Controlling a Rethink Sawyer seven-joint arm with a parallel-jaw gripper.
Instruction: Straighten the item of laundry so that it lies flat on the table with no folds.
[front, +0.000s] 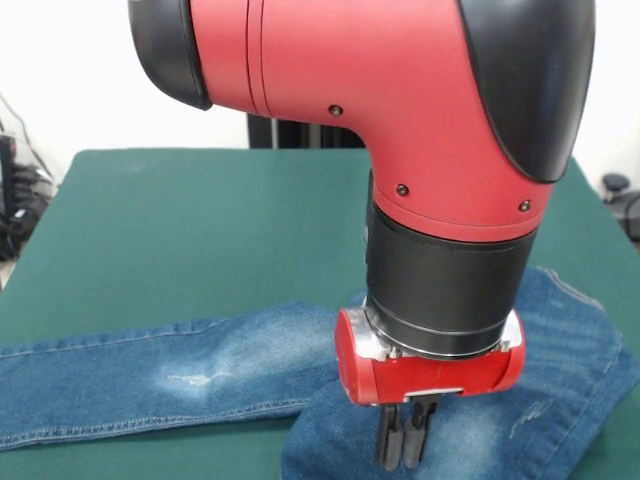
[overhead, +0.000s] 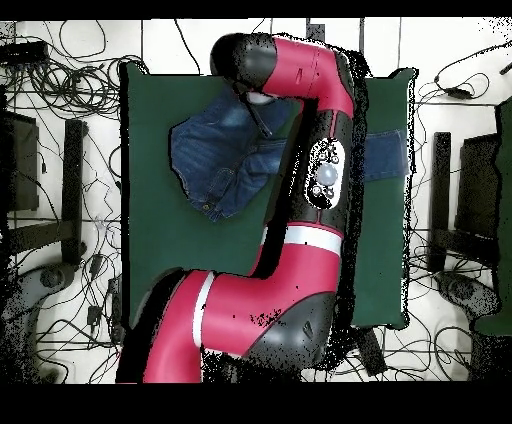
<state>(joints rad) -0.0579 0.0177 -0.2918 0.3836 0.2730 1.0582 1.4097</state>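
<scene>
— Where are the jeans (front: 200, 375) seen?

— In the front view they are spread across the lower part of the frame on the green table (front: 180, 230). One leg is stretched flat toward the lower left edge, with a faded whitish patch near its middle. A bunched, doubled-over portion is seen at the lower right, where the cloth is piled on itself and a fold edge is visible at the bottom centre. In the overhead view the jeans (overhead: 215, 160) are found in the upper left part of the table (overhead: 170, 250), with a narrow strip of denim showing past the arm at the upper right.

— And the gripper (front: 405, 445)?

— It is held low at the bottom centre of the front view, directly in front of the folded denim. The two dark fingers (front: 388, 440) are nearly closed with a narrow gap between them, and no cloth is seen pinched there. Whether the tips touch the fabric cannot be told.

— What surrounds the table?

— The red and black arm (overhead: 300, 200) is seen crossing the table in the overhead view, and tangled cables (overhead: 60, 60) are scattered on the floor at both sides.
</scene>
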